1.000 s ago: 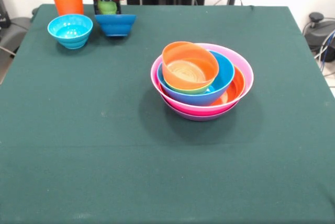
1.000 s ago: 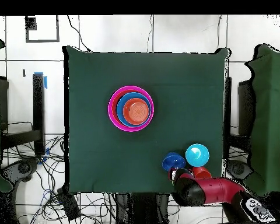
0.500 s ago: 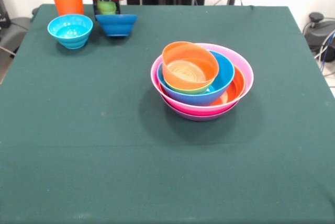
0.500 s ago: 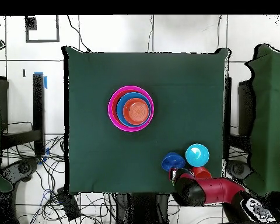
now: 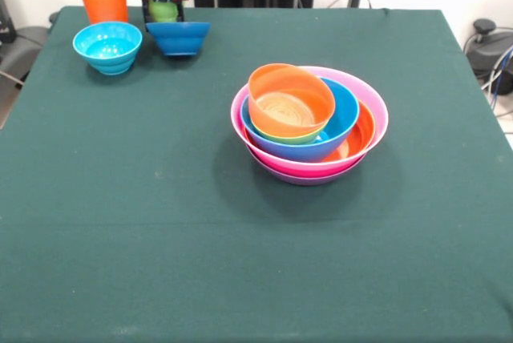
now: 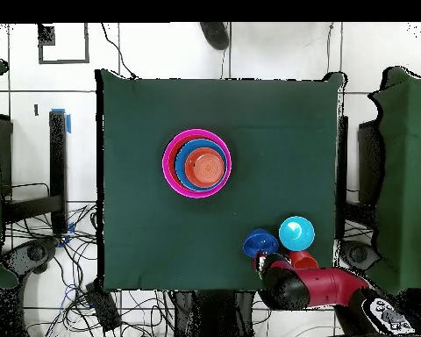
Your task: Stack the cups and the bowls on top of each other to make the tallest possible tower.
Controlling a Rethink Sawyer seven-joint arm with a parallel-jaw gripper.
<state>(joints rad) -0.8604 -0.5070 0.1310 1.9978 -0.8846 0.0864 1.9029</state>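
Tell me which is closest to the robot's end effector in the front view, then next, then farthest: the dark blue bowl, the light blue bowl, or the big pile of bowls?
From the end effector:
1. Dark blue bowl, right in front of it.
2. Light blue bowl, off to the picture's left.
3. Tower of bowls, mid-table, toward the right.

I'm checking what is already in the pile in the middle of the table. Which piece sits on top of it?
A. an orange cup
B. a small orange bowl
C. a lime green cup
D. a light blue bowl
B: the small orange bowl lies tilted at the top of the pile, while the light blue bowl and the orange cup stand apart near the table's corner.
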